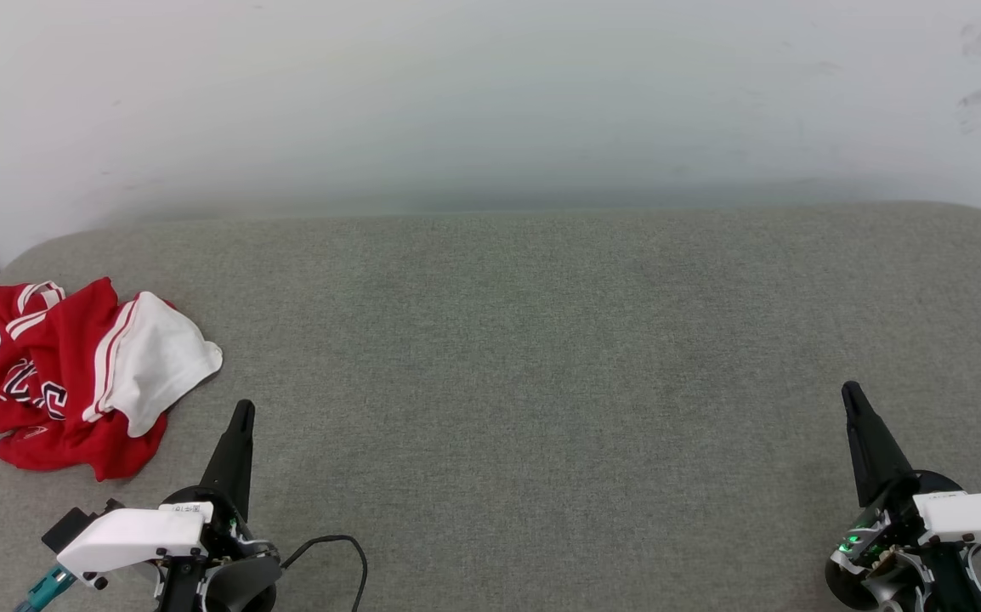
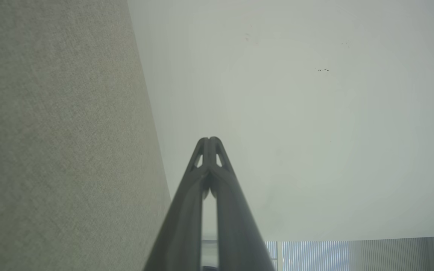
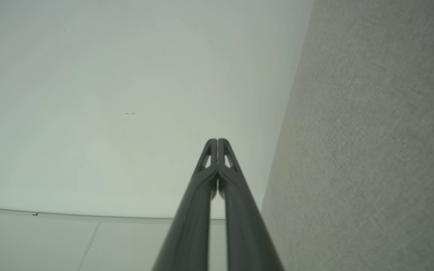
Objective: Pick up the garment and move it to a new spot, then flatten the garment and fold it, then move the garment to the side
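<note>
"Red basketball-jersey garment (image 1: 65, 378) with white sleeves sits crumpled at the far left of our grey-green fabric-covered table (image 1: 541, 340), near its edge. Where do we stand?"

"Our left gripper (image 1: 242, 410) is just beside it (not touching), and our right gripper (image 1: 849, 391) is well apart on the other side. Both pairs of fingers (image 2: 183, 218) are pressed together, holding nothing."

"So we judge the pickup not yet begun. What could go wrong?"

"If we reach in without parting the fingers, we would likely shove the heap toward the edge. Pinching only a thin outer fold could leave it hanging bunched, making flattening harder."

"Then we open first and take thick cloth."
</note>
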Tool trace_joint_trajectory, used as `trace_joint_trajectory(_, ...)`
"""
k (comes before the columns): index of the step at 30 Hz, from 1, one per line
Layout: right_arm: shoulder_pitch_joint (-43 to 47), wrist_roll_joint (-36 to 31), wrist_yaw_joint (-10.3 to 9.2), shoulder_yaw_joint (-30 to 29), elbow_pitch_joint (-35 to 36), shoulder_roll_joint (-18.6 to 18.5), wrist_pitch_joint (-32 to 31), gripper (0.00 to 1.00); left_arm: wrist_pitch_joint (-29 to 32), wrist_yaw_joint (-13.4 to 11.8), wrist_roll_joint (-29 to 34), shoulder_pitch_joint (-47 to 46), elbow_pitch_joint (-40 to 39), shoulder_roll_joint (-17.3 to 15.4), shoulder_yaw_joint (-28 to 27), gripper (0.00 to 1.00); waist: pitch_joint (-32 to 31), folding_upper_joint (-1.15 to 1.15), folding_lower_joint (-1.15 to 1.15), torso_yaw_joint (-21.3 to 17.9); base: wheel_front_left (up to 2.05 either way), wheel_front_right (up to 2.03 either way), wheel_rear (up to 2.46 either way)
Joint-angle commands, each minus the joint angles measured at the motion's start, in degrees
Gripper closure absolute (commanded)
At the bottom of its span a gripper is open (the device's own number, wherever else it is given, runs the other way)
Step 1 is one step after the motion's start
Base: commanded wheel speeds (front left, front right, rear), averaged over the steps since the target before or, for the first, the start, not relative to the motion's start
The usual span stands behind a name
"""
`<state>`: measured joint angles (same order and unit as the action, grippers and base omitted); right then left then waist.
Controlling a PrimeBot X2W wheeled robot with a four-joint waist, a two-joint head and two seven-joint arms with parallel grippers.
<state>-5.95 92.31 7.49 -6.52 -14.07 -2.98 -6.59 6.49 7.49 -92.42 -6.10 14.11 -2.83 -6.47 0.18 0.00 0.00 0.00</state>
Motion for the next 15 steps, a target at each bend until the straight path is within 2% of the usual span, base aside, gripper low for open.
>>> trace_joint_trajectory(1, -0.72, 0.17, 0.0, 0.03, 0.01, 0.25, 0.01, 1.0, 0.24, 0.12, 0.08, -0.42, -0.06, -0.12, -0.16, 1.0, 0.0, 0.0, 0.0, 0.0, 0.0, 0.0, 0.0)
trace_joint_trajectory(15, -0.72, 0.17, 0.0, 0.03, 0.01, 0.25, 0.01, 1.0, 0.24, 0.12, 0.08, -0.42, -0.06, -0.12, -0.16, 1.0, 0.0, 0.0, 0.0, 0.0, 0.0, 0.0, 0.0)
